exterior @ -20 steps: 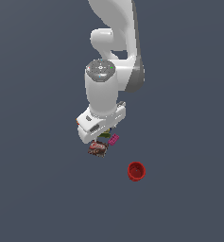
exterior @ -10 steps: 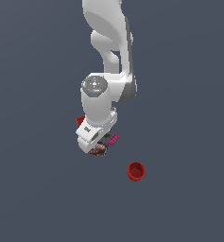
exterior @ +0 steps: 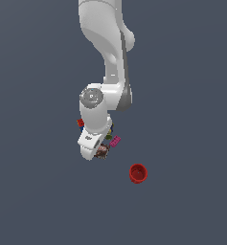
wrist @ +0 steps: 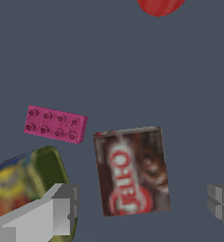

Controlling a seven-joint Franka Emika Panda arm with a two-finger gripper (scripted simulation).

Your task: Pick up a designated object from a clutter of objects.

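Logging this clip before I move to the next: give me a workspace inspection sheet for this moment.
Surface: flat dark grey floor, bare apart from the items below.
Job's thing: brown box with red and white print lies flat, face up, between the fingers; not touched.
Clutter: pink studded brick beside the box, apart from it; green-yellow packet partly behind one finger; red cup standing alone, off toward the exterior view's right; red-and-blue block mostly hidden by the arm.
Pincer: pincer open, straddling the box, holding nothing.
Cables: nothing seen.
Surroundings: nothing seen beyond the floor.
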